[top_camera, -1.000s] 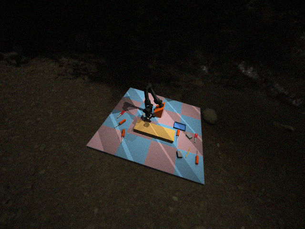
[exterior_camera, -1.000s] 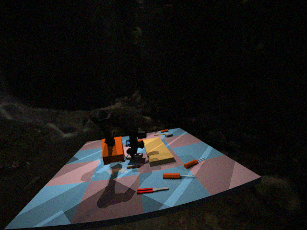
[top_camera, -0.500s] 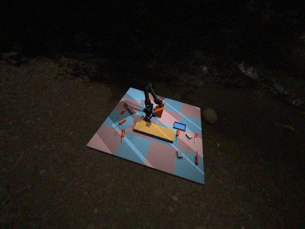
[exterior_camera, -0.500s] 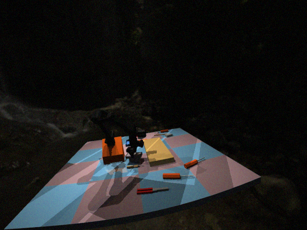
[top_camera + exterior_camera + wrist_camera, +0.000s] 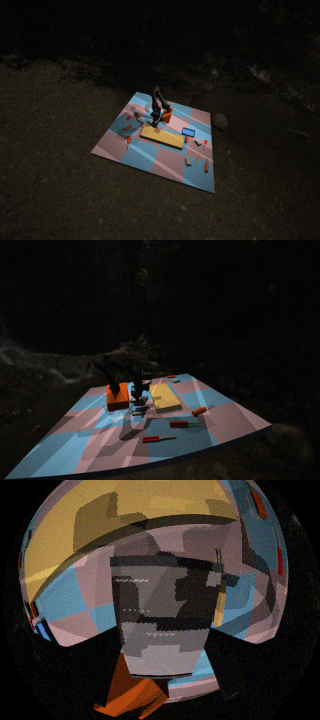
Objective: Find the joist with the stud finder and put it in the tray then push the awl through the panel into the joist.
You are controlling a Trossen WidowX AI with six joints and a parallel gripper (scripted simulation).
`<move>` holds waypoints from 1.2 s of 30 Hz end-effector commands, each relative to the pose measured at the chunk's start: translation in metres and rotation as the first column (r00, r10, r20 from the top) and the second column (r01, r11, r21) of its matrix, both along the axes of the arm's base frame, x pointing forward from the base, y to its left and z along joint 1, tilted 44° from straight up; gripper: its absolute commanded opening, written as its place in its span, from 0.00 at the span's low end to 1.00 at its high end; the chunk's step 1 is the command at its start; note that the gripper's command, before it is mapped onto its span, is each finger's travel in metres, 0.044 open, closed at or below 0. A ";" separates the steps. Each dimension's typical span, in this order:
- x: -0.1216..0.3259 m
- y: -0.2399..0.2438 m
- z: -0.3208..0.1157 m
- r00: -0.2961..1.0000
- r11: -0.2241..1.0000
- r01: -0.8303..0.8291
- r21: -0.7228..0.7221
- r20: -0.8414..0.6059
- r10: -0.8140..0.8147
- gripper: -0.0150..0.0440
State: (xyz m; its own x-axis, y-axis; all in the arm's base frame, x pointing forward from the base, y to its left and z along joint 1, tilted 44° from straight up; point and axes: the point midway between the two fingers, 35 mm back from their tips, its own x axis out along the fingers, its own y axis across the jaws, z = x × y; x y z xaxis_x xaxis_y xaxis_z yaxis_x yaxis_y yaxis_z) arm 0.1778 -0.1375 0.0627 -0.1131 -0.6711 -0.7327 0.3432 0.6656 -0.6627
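My gripper point(image 5: 154, 124) point(image 5: 139, 399) point(image 5: 163, 631) is shut on the stud finder, a grey boxy body that fills the middle of the wrist view. It hangs low beside the panel's left end, seemingly just above the mat. The yellow floor panel point(image 5: 160, 137) point(image 5: 167, 397) point(image 5: 165, 505) lies flat; the joist is hidden. A thin tool with a yellow handle, apparently the awl point(image 5: 150, 120) point(image 5: 137, 413) point(image 5: 220, 611), lies on the mat beside the gripper. The blue tray point(image 5: 188, 132) point(image 5: 42, 631) is empty, near the panel's far right end.
An orange block point(image 5: 167, 116) point(image 5: 117, 397) stands by the arm's base. Orange-handled tools point(image 5: 129, 139) point(image 5: 178, 423) and a red-handled tool point(image 5: 126, 120) point(image 5: 151, 439) lie left of the panel. Grey blocks point(image 5: 188, 161) point(image 5: 176, 381), a yellow stick point(image 5: 197, 159) and more tools lie on the right.
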 end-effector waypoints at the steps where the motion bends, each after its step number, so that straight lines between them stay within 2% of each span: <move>1: 0.002 0.002 0.005 1.000 1.000 0.001 -0.007 0.013 -0.001 0.25; 13: 0.016 0.029 -0.022 1.000 1.000 0.001 -0.005 0.013 -0.001 0.25; 36: 0.013 0.025 -0.021 1.000 0.994 -0.010 0.111 0.027 0.007 0.25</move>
